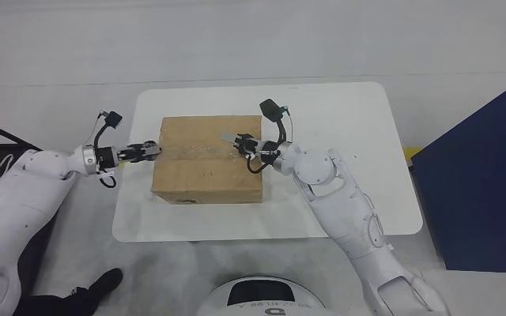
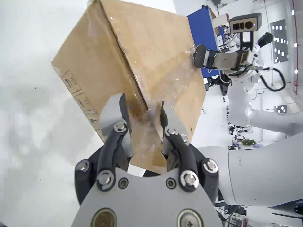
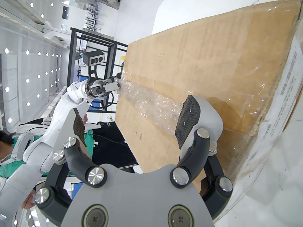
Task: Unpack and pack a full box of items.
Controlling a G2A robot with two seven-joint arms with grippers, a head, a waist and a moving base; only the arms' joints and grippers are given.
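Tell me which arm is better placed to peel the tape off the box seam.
Left, likely. The left gripper sits at one end of the box, fingers closing on the crumpled tape; the right gripper hovers open above the box top, gripping nothing.

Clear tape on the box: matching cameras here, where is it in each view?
Top view: clear tape follows the centre seam of the box.
Left wrist view: along the seam toward the camera.
Right wrist view: crinkled strip across the box top.
Shared landmark: left gripper at one tape end.
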